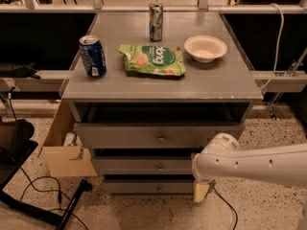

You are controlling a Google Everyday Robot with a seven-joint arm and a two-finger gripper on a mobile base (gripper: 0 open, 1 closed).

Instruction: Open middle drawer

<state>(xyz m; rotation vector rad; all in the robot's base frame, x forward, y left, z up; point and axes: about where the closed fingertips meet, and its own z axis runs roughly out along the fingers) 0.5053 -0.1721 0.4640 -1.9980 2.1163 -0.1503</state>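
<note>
The grey cabinet has three drawers stacked under its top. The middle drawer is a wide flat grey front with a small round metal knob at its centre, and it looks closed. The top drawer sits above it and the bottom drawer below it. My white arm reaches in from the right and covers the right ends of the middle and bottom drawers. My gripper hangs low by the bottom drawer's right end, to the right of and below the middle knob, apart from it.
On the cabinet top stand a blue can, a silver can, a green snack bag and a white bowl. A cardboard box leans at the cabinet's left. Black cables and a stand lie on the floor at the left.
</note>
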